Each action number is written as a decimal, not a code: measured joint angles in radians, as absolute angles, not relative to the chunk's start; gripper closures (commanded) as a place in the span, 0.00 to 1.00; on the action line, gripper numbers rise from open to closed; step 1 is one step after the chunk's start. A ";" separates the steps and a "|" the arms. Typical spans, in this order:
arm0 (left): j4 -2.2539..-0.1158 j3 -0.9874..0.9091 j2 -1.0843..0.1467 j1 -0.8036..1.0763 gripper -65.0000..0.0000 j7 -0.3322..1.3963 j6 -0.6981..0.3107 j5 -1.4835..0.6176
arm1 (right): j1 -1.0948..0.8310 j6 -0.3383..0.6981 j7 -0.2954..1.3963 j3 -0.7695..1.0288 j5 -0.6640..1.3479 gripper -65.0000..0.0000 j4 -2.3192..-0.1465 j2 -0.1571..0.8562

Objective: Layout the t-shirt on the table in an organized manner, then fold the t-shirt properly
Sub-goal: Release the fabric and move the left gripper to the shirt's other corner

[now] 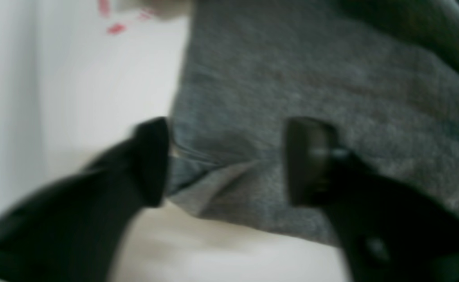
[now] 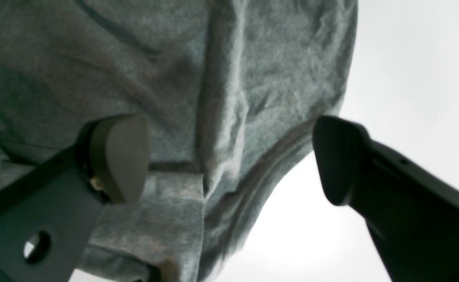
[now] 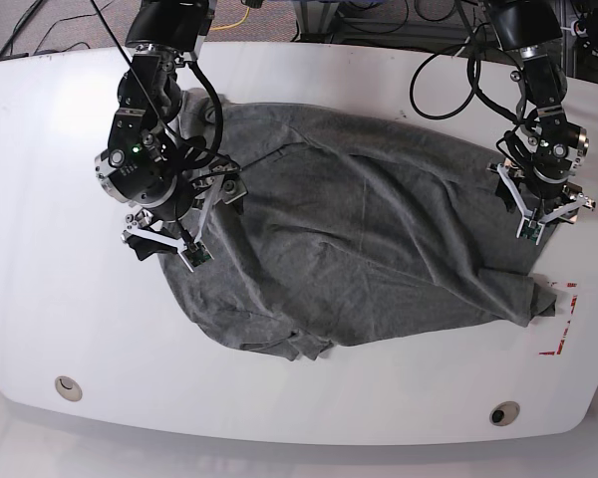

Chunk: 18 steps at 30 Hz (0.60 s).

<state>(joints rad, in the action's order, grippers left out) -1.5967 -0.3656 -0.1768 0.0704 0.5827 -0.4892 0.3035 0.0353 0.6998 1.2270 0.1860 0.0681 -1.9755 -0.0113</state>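
Left end effector point(image 1: 227, 160): fingers apart, straddling a rumpled edge of the t-shirt point(image 1: 311, 86). One finger point(image 1: 151, 160) sits at the fabric's edge over bare table point(image 1: 76, 98); the other is over the cloth. View blurred; cannot tell whether the pads touch or pinch the fabric, nor whether the gap is a true open stance. Red tape marks point(image 1: 116, 28) lie beyond the shirt edge.

Right end effector point(image 2: 233, 156): jaws spread wide, nothing between them gripped. One finger point(image 2: 119, 156) hangs over the shirt near a hem fold, the other over bare table just off the shirt's edge.

From the base camera, the shirt point(image 3: 359, 239) lies crumpled and spread across the middle of the table point(image 3: 40, 299), wrinkled, one corner reaching the red tape point(image 3: 563, 319). Right arm point(image 3: 145, 159) reaches down at one side edge of the shirt, wrist bent downward. Left arm point(image 3: 540, 149) drops near-vertically at the opposite edge, end effector pointing down. Two cable holes point(image 3: 68, 386) sit in the table's near edge, clear of the shirt.
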 measured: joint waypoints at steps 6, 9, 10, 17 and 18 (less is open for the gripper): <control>-1.570 -0.416 -0.131 0.029 0.91 0.530 -0.493 0.300 | 0.035 0.700 1.227 0.186 0.068 0.03 -1.975 -0.012; -1.546 -0.463 -0.112 0.001 1.00 0.517 -0.489 0.299 | 0.035 0.700 1.227 0.184 0.069 0.03 -1.975 -0.011; -1.535 -0.470 -0.112 -0.006 1.00 0.521 -0.485 0.301 | 0.035 0.700 1.227 0.184 0.068 0.03 -1.975 -0.010; -1.409 -0.485 -0.115 -0.030 1.00 0.522 -0.479 0.313 | 0.035 0.699 1.231 0.186 0.068 0.03 -1.975 -0.012; -1.397 -0.485 -0.113 -0.028 1.00 0.523 -0.479 0.313 | 0.032 0.700 1.230 0.186 0.070 0.03 -1.975 -0.012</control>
<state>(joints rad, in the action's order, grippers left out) -1.3968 -0.4854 -0.1127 -0.0284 0.5232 -0.4789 0.3134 0.0322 0.6998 1.2301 0.1860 0.0696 -1.9755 -0.0120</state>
